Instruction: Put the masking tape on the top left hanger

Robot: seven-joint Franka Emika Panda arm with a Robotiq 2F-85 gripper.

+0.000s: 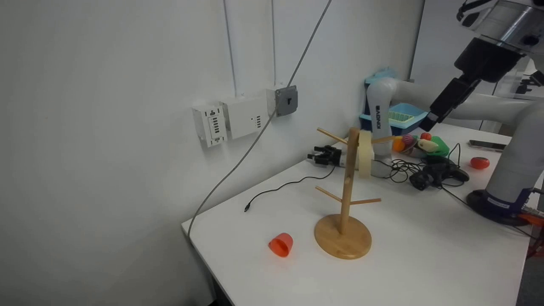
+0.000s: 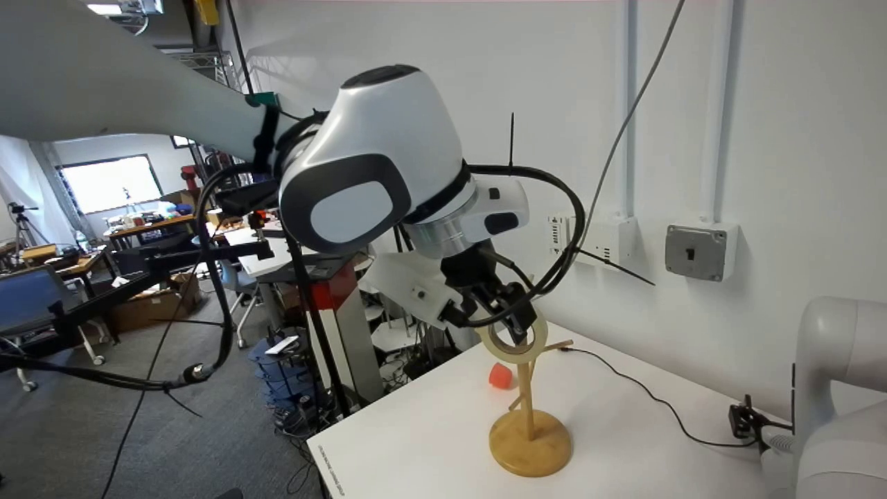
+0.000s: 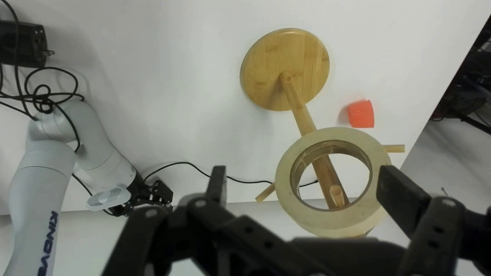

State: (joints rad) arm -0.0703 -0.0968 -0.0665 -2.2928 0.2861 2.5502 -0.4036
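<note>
The masking tape [image 1: 364,154] is a cream ring hanging on an upper peg of the wooden stand [image 1: 343,238], the right-pointing one in this exterior view. In the wrist view a peg's end shows inside the tape's hole [image 3: 284,180]. The left-pointing upper peg [image 1: 332,135], the top left hanger as seen from that side, is bare. My gripper [image 1: 427,123] is open and empty, above and to the side of the tape, apart from it. In the wrist view the gripper [image 3: 301,178] has its fingers spread wide, with the tape beyond them. It overlaps the tape [image 2: 490,339] in an exterior view [image 2: 520,335].
An orange-red cup [image 1: 281,245] lies on the white table [image 1: 408,263] near the stand. A second arm [image 1: 379,102], black cables [image 1: 401,170], a black device [image 1: 437,173], toy food [image 1: 427,145] and a blue bin [image 1: 403,121] stand behind. The wall [image 1: 127,148] borders the table.
</note>
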